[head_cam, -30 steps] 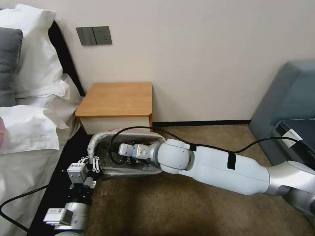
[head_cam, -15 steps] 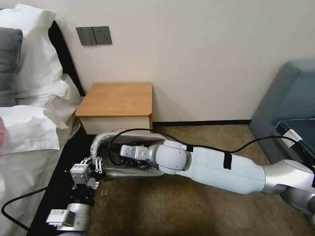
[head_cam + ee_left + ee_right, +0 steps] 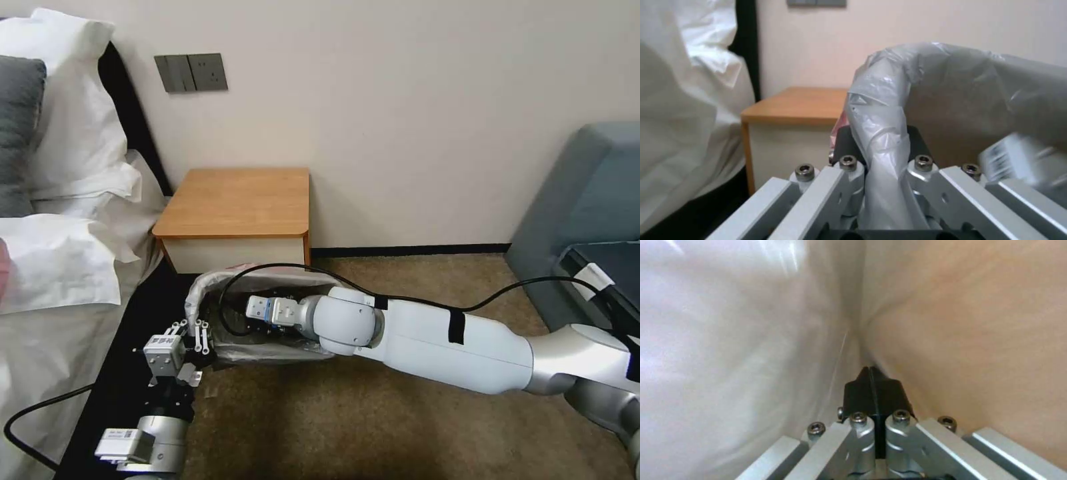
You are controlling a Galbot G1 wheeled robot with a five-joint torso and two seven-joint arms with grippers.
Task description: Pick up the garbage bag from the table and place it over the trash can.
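Note:
The garbage bag [image 3: 195, 293] is draped over the trash can [image 3: 280, 351], which stands on the carpet in front of the table [image 3: 233, 200]. My left gripper [image 3: 194, 331] is at the can's near left corner, shut on a bunched fold of the bag [image 3: 882, 140] between its black pads [image 3: 845, 140]. My right gripper [image 3: 243, 312] reaches across into the can's mouth from the right. In the right wrist view it [image 3: 871, 380] is shut, pads pressed together, with the bag's film [image 3: 742, 340] on both sides, grey on the left and beige on the right.
The bed with white pillows [image 3: 60, 260] and its dark frame lies close on the left. A grey sofa [image 3: 587, 200] stands at the right. The wall with a switch panel [image 3: 191, 72] is behind the nightstand. Carpet [image 3: 333, 427] lies open in front of the can.
My right arm has slid slightly left, deeper into the can. The left gripper has shifted a little toward the can with the bag's rim in it.

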